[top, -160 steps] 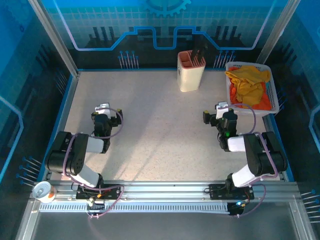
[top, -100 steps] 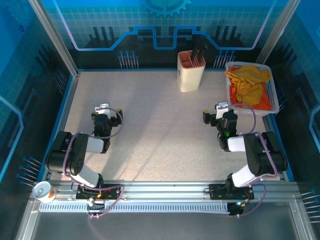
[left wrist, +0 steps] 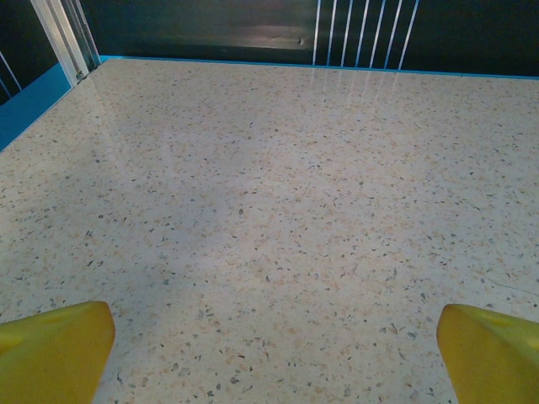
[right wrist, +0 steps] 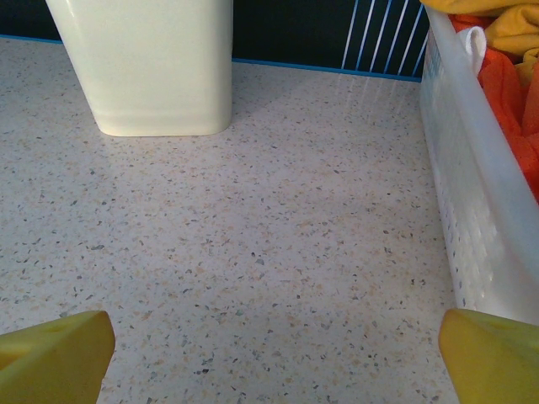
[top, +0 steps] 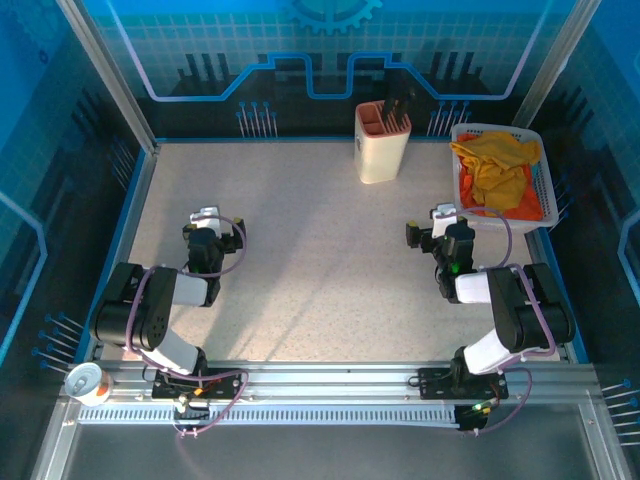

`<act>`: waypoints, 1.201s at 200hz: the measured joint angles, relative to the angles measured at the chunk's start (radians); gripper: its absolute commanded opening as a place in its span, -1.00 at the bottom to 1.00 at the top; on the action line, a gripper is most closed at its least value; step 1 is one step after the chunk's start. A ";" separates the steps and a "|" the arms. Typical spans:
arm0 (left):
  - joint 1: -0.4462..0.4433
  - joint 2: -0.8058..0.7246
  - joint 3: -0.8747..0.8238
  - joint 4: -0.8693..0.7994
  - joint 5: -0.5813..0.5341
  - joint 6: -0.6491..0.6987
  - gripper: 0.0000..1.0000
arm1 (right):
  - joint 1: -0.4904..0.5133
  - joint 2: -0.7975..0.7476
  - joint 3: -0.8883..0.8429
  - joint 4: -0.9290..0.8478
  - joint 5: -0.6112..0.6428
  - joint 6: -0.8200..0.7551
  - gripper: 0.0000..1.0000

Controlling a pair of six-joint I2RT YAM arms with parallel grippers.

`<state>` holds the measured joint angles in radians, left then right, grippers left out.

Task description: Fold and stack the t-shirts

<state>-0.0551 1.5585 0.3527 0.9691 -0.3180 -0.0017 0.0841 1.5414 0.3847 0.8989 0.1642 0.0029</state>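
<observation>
The left gripper point(left wrist: 271, 358) hangs low over the speckled table point(top: 320, 280). Its 2 yellow fingers point(left wrist: 52, 352) are spread as wide as they go and hold nothing, with bare tabletop between them and ahead of them. The right gripper point(right wrist: 274, 358) hangs just as low on the other side, its jaws likewise fully apart and empty.

The 2 t-shirts point(top: 497, 178) lie bunched together in a white basket point(right wrist: 472, 219). The basket sits just ahead and to the right of the right gripper, close beside it but not touching. The yellow shirt point(top: 493, 160) is heaped on top, spilling toward the basket's far rim. The orange shirt point(top: 528, 207) shows beneath it, along the side nearer the gripper.

A cream holder point(right wrist: 152, 67) with dark utensils point(top: 398, 105) stands upright ahead and to the left of the right gripper, apart from the basket. From the left gripper, the shirts are well away, far off to its right and ahead, across the open table.
</observation>
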 measured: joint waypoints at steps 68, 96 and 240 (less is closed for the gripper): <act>0.000 0.000 0.000 0.000 0.000 0.000 0.98 | 0.000 0.000 0.000 0.000 0.000 0.000 0.99; -0.002 0.000 0.000 -0.002 -0.003 0.000 0.98 | 0.003 -0.009 -0.001 -0.008 0.027 0.000 0.99; -0.055 -0.324 0.439 -0.760 0.029 -0.173 0.89 | -0.070 -0.238 0.695 -1.165 0.223 0.371 0.98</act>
<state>-0.1101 1.2346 0.7914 0.2096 -0.2890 -0.1749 0.0143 1.3033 1.0794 -0.2661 0.3874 0.3737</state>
